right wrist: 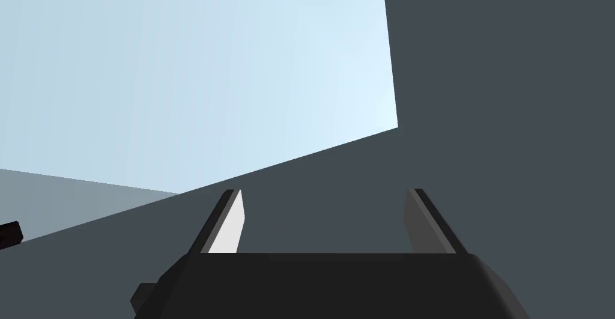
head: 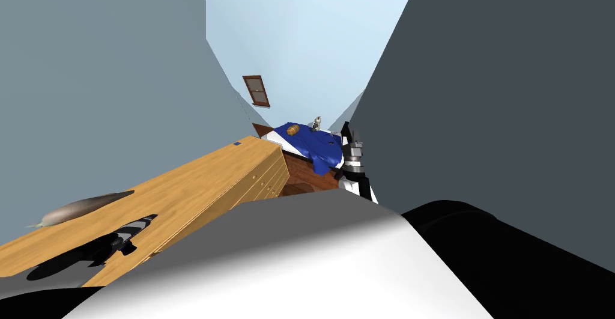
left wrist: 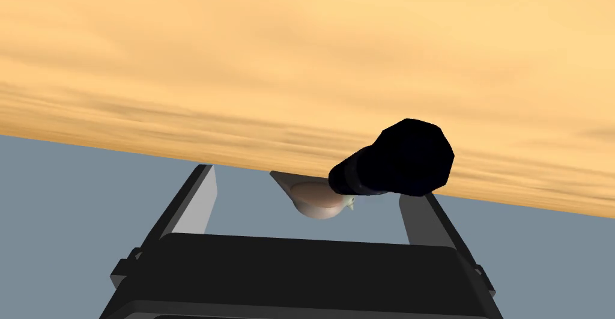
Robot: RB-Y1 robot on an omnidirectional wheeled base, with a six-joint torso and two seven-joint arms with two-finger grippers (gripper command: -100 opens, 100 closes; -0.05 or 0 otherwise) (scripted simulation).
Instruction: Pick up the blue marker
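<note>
With the fingers of my left gripper (left wrist: pixel 312 183) spread over the long light-wood surface (head: pixel 198 183), and those of the right gripper (right wrist: pixel 324 192) spread too, I judged I had to reach forward to the small blue marker (head: pixel 236 143) at its far corner.

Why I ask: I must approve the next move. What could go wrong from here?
The open left gripper faces a black object and a grey-brown object, so closing could grab the wrong thing.
The blue thing, probably the marker, lies near the far corner of the wooden top; a nudge might knock it off.
</note>
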